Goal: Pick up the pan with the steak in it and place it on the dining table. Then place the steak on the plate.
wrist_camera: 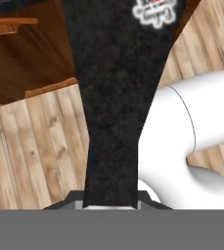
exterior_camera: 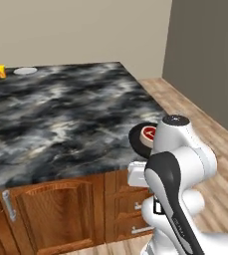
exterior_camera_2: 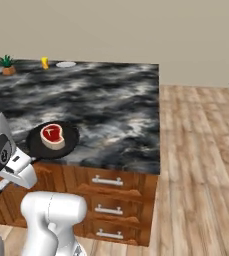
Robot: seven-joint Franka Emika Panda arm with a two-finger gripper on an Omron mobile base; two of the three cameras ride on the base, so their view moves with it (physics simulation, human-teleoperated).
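The black pan (exterior_camera_2: 36,145) is held up over the near edge of the dining table (exterior_camera_2: 111,100), and the red steak (exterior_camera_2: 52,136) with its pale rim lies in it. In the left base view my arm covers part of the pan (exterior_camera: 137,137) and the steak (exterior_camera: 149,133). In the hand view my gripper (wrist_camera: 108,201) is shut on the pan's long black handle (wrist_camera: 116,97), which runs up from between the fingers. The light-grey plate (exterior_camera: 25,71) sits at the far side of the table, also seen as the plate (exterior_camera_2: 66,64).
A small orange-yellow object (exterior_camera_2: 45,62) and a potted plant (exterior_camera_2: 7,65) stand near the plate at the far edge. Brown cabinets with drawers (exterior_camera_2: 108,182) sit under the top. Wooden floor (exterior_camera_2: 201,150) stretches to the right.
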